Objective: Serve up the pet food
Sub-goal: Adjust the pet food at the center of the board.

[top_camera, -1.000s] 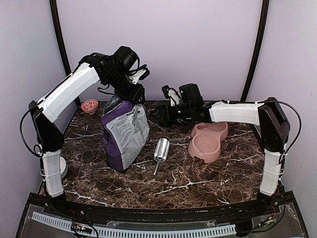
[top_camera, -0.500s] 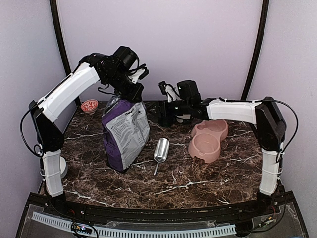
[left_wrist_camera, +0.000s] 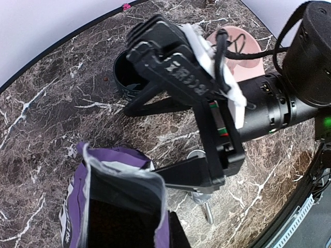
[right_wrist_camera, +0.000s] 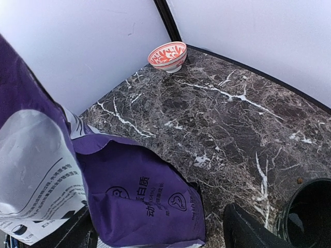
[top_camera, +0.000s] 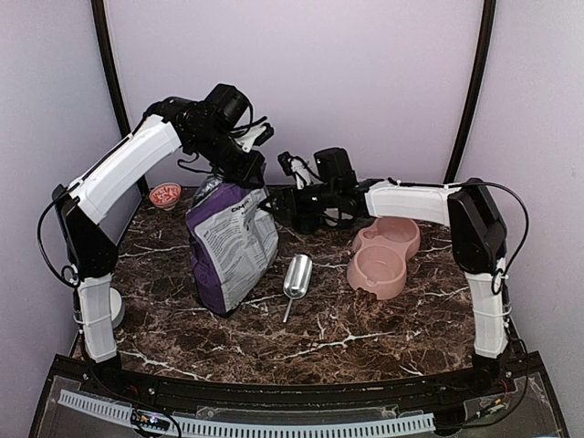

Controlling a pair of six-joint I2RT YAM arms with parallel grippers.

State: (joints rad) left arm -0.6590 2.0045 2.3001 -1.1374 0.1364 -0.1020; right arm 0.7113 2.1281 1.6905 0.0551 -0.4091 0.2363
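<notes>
Reaching farther left than a second ago, the right gripper [left_wrist_camera: 142,142] has its fingers spread wide just beside the top of the purple bag [top_camera: 233,246], which stands upright on the marble table [top_camera: 365,333]. The left gripper [top_camera: 243,176] is closed on the bag's top rim, whose mouth gapes open. Inside that mouth all is dark, so the pet food cannot be seen.
</notes>
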